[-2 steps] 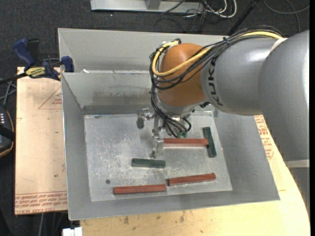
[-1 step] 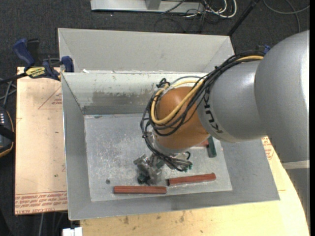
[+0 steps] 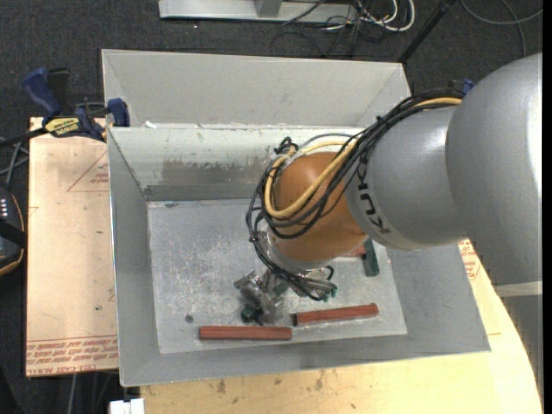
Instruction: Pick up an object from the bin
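Note:
My gripper (image 3: 256, 303) hangs low over the front middle of the bin floor, below the orange wrist cover. Its dark fingertips are just above a long reddish-brown stick (image 3: 245, 333) that lies flat along the bin's front edge. A second reddish stick (image 3: 336, 315) lies to the right of the fingertips, slightly tilted. Nothing shows clearly between the fingers. A green-handled item (image 3: 370, 260) peeks out at the right, partly hidden by the arm.
The big grey arm reaches in from the right and covers the bin's right rear part. A small dark speck (image 3: 189, 319) lies on the floor at the front left. The bin's left half is scratched metal with a reddish stick at its front.

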`<state>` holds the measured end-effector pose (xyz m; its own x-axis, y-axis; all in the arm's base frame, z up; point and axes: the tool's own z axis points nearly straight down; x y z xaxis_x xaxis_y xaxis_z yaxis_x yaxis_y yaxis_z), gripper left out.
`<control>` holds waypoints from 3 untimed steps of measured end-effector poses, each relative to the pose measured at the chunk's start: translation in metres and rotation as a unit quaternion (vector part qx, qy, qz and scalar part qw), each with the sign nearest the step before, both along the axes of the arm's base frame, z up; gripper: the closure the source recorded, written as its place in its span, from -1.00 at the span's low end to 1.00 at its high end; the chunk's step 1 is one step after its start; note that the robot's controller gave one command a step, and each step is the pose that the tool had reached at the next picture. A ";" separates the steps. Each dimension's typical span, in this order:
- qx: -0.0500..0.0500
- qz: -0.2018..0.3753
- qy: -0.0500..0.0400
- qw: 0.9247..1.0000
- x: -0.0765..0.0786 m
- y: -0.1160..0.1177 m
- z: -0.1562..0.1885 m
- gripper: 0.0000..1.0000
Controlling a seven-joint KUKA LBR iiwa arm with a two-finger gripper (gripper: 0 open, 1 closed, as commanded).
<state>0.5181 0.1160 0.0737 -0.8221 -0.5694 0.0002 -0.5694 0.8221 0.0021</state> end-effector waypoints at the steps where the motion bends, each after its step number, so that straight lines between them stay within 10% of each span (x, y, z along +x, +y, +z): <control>1: 0.001 -0.018 -0.004 1.000 0.017 -0.004 0.124 1.00; 3: 0.000 0.023 0.001 1.000 0.015 -0.010 0.140 1.00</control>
